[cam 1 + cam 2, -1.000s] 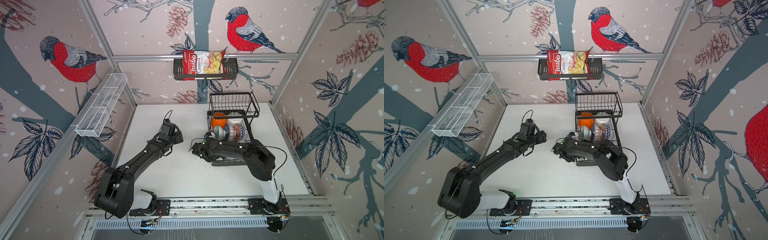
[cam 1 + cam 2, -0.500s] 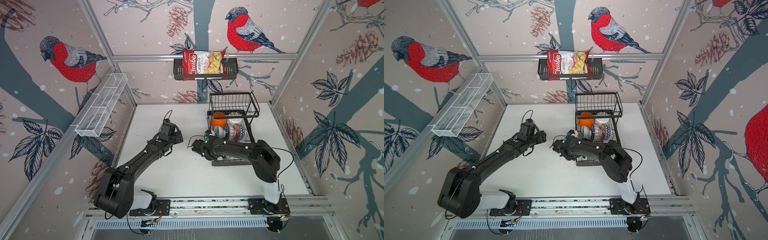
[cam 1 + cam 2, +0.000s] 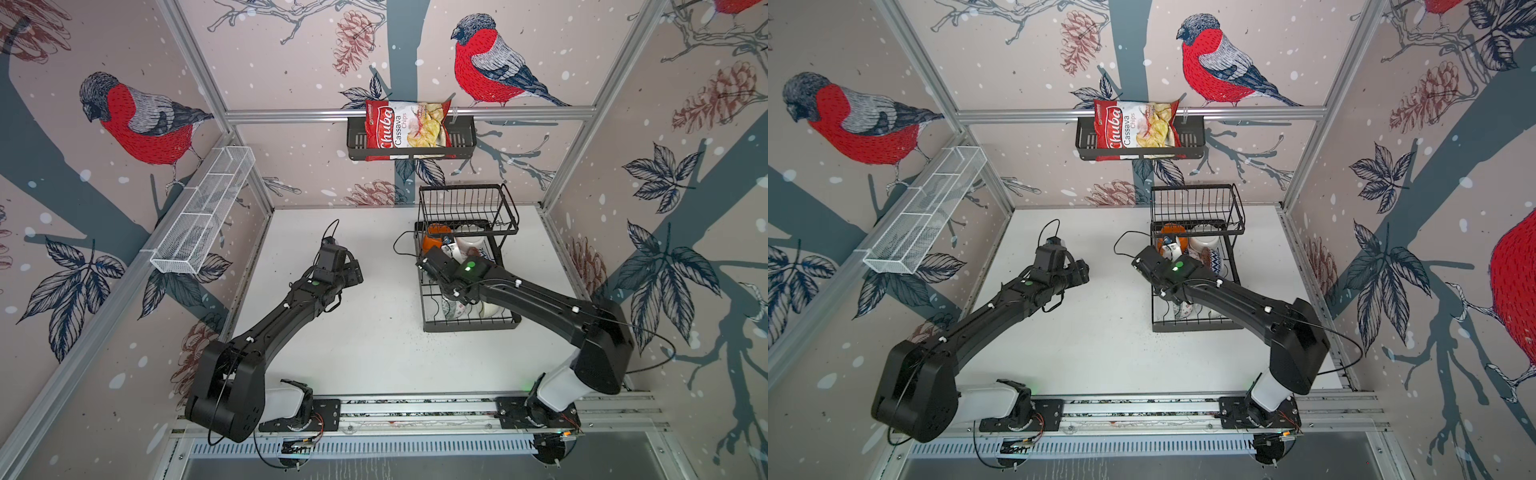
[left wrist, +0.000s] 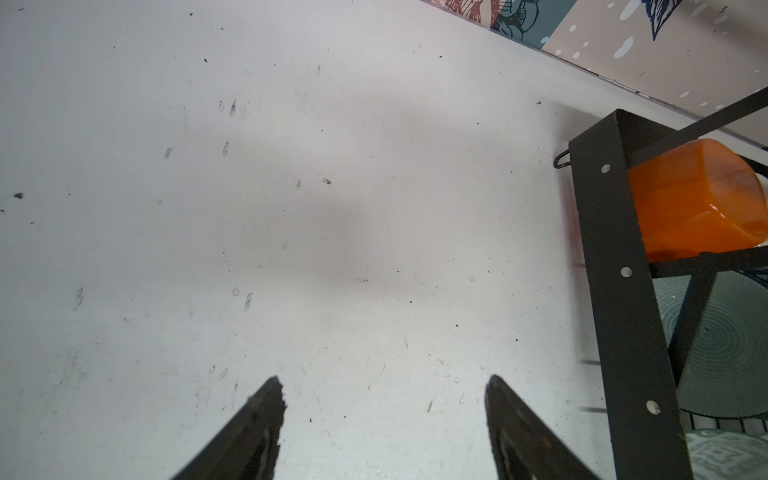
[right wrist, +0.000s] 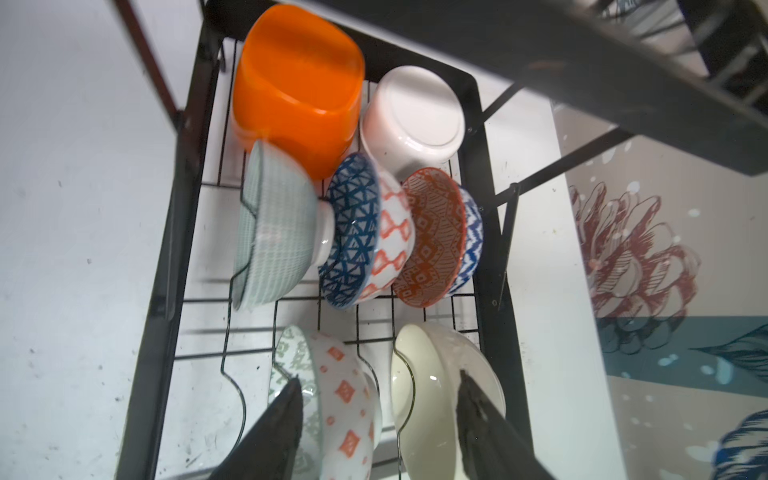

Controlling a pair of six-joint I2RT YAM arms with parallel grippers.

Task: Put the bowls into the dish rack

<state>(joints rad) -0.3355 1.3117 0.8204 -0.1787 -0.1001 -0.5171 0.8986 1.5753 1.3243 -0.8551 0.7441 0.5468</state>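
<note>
The black wire dish rack (image 5: 174,232) holds several bowls on edge between its dividers. At the back are an orange bowl (image 5: 295,87) and a white bowl (image 5: 415,116). In the middle row stand a pale teal bowl (image 5: 274,224), a blue patterned bowl (image 5: 353,228) and an orange-red patterned bowl (image 5: 432,237). My right gripper (image 5: 380,399) hangs open just above the front row, its fingers apart over an orange-diamond bowl (image 5: 340,395) and a cream bowl (image 5: 432,395). My left gripper (image 4: 382,386) is open over bare table, left of the rack's post (image 4: 623,291).
The rack's raised basket tier (image 3: 467,208) overhangs the back bowls. A black wall basket with a chips bag (image 3: 409,129) hangs on the rear wall. A white mesh tray (image 3: 203,216) is fixed to the left wall. The white table (image 3: 374,340) spreads between the arms.
My right arm has risen and turned over the rack, and its jaws have widened. The left arm has not moved.
</note>
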